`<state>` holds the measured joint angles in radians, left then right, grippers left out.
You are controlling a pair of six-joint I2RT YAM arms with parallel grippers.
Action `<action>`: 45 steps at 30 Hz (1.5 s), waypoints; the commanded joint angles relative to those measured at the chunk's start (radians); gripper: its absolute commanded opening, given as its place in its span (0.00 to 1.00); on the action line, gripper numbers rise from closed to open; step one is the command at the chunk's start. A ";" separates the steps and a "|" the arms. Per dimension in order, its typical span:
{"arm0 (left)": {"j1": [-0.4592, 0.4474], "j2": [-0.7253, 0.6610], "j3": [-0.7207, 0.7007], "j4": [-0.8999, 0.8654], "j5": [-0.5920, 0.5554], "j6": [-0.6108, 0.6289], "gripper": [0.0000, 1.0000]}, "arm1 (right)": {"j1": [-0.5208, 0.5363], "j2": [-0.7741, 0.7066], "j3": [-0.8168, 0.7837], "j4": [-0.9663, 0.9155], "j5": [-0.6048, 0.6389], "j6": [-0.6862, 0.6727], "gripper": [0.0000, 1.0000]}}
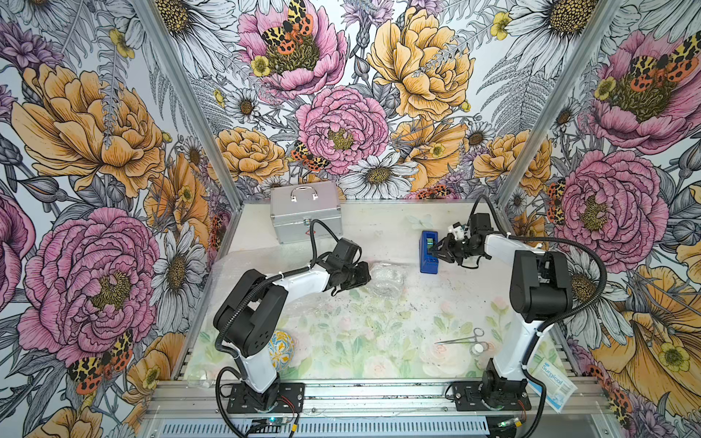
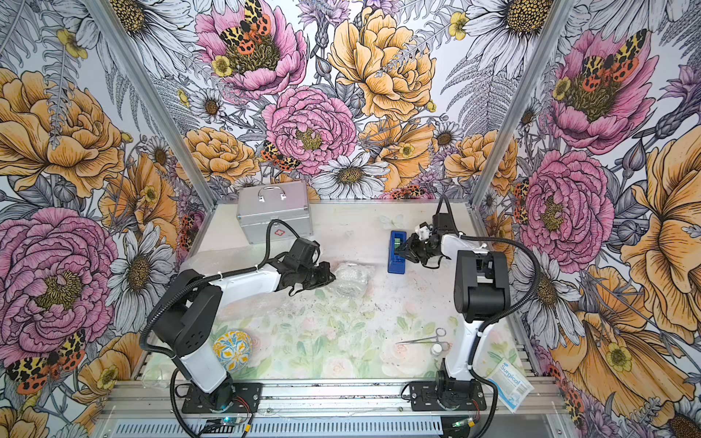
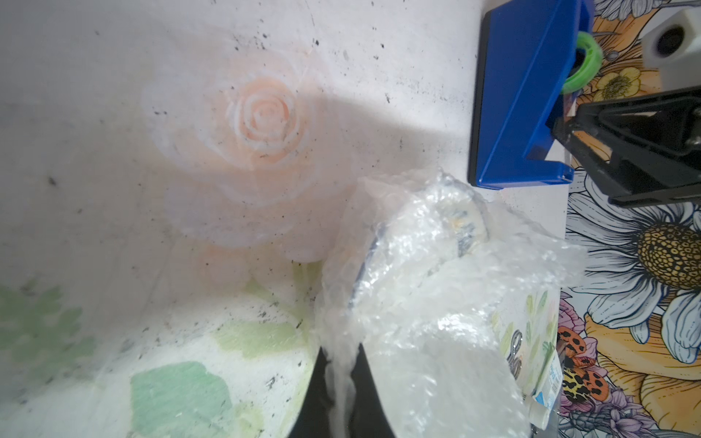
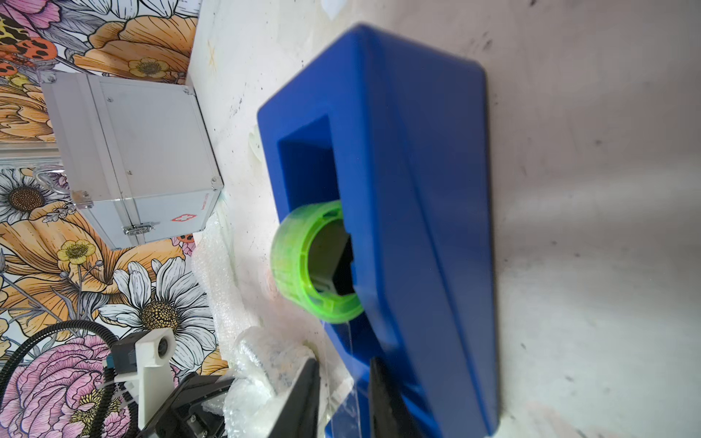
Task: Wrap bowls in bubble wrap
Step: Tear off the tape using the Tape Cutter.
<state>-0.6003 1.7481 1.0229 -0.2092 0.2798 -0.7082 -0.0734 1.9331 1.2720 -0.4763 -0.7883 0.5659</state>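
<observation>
Near the middle of the table (image 1: 379, 341), a little toward its back edge, lies a crumpled bundle of bubble wrap (image 1: 387, 280), and the left gripper (image 1: 367, 278) meets it from the left. In the left wrist view that gripper's black fingers (image 3: 370, 398) are closed tight on a fold of the wrap, and through the plastic a wrapped bowl (image 3: 459, 223) shows as faint blue and yellow marks. A loose sheet of bubble wrap (image 1: 235, 265) is spread along the table's left edge, under the left arm. The second bowl (image 1: 281, 349), bare and patterned in blue and yellow, sits near the front-left corner, just beside the left arm's lower link, which hides part of it. The right gripper (image 1: 436, 251) is at the blue tape dispenser (image 1: 428, 261), which stands toward the back-right of the table, near the bundle. In the right wrist view its fingers (image 4: 383, 402) stand a little apart at the dispenser's low end, below the green roll (image 4: 299, 265), with a clear strip between them; whether they have hold of it I cannot tell. A silver metal case (image 1: 305, 216) stands at the back-left corner, and forceps (image 1: 461, 337) lie near the front-right.
</observation>
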 commanded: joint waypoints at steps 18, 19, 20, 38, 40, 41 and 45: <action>-0.004 -0.029 0.005 -0.016 -0.016 0.013 0.00 | -0.004 0.041 -0.022 0.038 -0.014 0.008 0.13; -0.005 -0.029 0.005 -0.015 -0.015 0.013 0.00 | -0.005 0.038 -0.025 0.045 -0.019 0.012 0.12; -0.004 -0.027 0.003 -0.014 -0.016 0.012 0.00 | -0.005 0.034 -0.026 0.050 -0.023 0.015 0.11; -0.003 -0.023 -0.021 0.003 -0.021 0.000 0.00 | 0.011 -0.105 -0.036 0.148 -0.098 0.134 0.00; -0.003 -0.022 -0.021 0.004 -0.024 -0.002 0.00 | 0.013 -0.119 -0.038 0.147 -0.093 0.139 0.00; -0.003 -0.020 -0.022 0.003 -0.024 -0.003 0.00 | 0.013 -0.125 -0.043 0.148 -0.090 0.140 0.00; -0.005 -0.019 -0.022 0.003 -0.023 -0.003 0.00 | 0.018 -0.165 -0.082 0.148 -0.081 0.144 0.00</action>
<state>-0.6003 1.7466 1.0187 -0.2077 0.2794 -0.7086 -0.0666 1.8313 1.2114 -0.3458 -0.8463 0.6991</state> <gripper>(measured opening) 0.057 0.047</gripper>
